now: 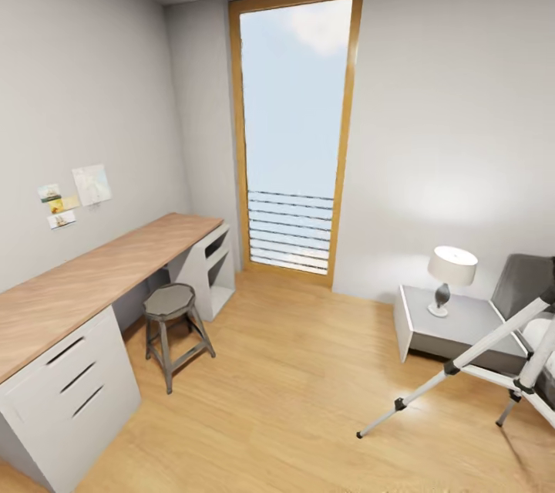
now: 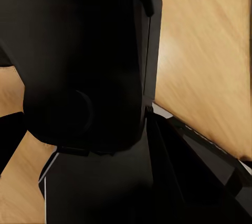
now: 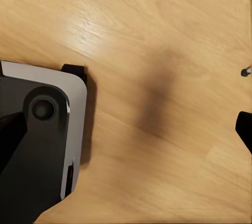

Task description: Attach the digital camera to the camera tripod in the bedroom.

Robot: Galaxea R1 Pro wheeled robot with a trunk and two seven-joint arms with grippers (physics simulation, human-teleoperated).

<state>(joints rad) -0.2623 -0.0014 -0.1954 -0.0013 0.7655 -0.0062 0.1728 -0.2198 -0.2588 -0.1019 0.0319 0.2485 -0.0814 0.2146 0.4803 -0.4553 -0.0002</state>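
Bedroom: camera tripod point(image 1: 493, 369) stands on the floor point(image 1: 293, 385) beside the nightstand point(image 1: 455, 327); we cannot tell the left gripper's state.

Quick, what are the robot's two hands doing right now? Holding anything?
Left gripper: cannot be told; its wrist view is mostly dark robot body over wood floor.
Right gripper: open; two fingertips visible, wide apart.
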